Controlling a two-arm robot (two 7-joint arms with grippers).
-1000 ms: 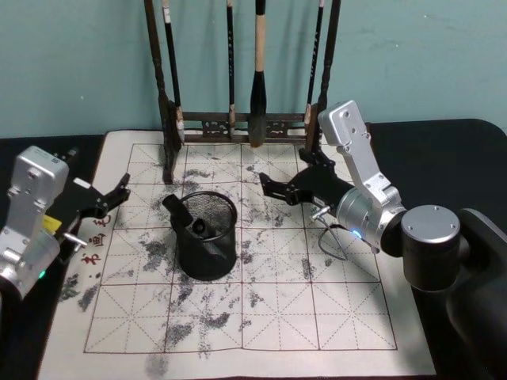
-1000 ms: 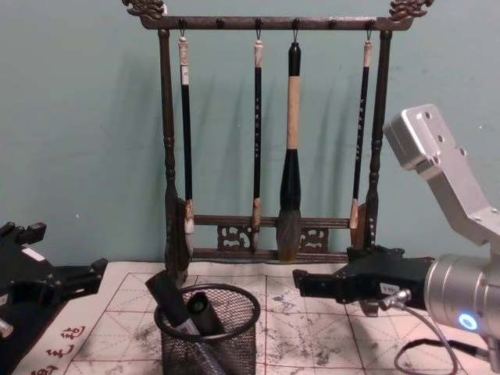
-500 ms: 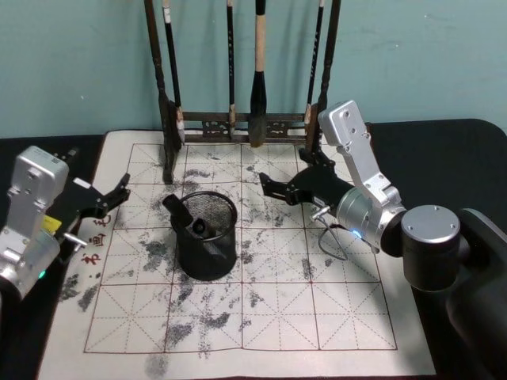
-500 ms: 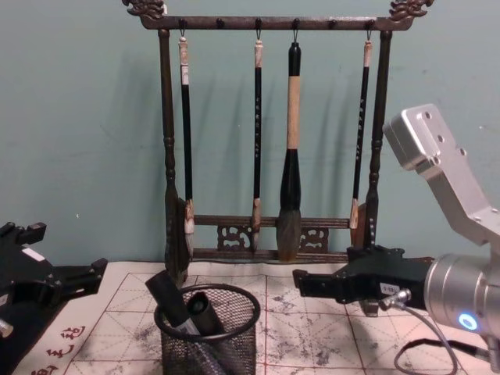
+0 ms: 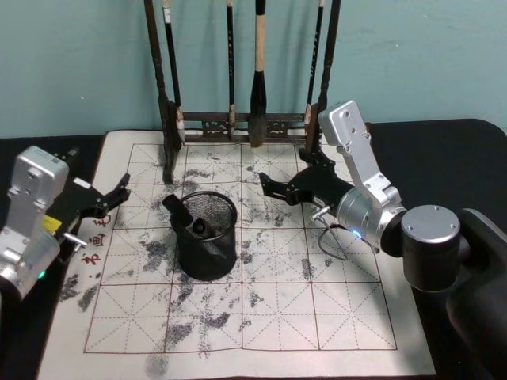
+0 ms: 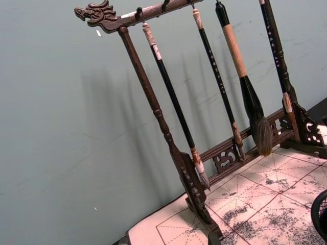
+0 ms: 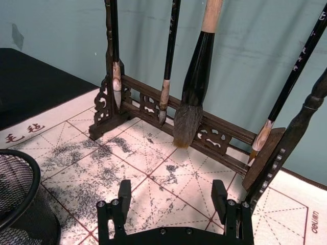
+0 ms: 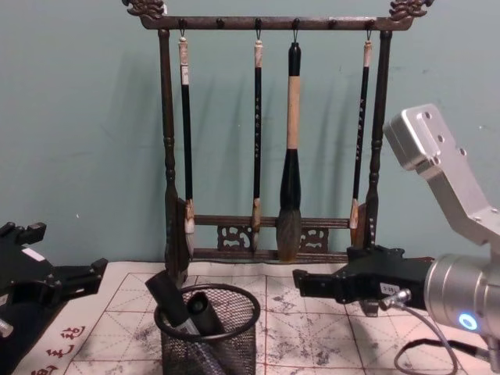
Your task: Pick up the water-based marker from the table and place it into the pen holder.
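Note:
The black wire-mesh pen holder stands on the stained white mat, left of centre. Two dark water-based markers rest inside it. One marker leans out over the left rim, and the other marker sits lower inside. My right gripper hovers open and empty just right of the holder, above the mat. Left of the holder, over the mat's edge, my left gripper is open with nothing in it. The holder's rim shows in the right wrist view.
A tall dark wooden brush rack with several hanging brushes stands along the mat's far edge, close behind both grippers. A loose cable hangs by my right wrist. The nearest part of the mat holds only ink stains.

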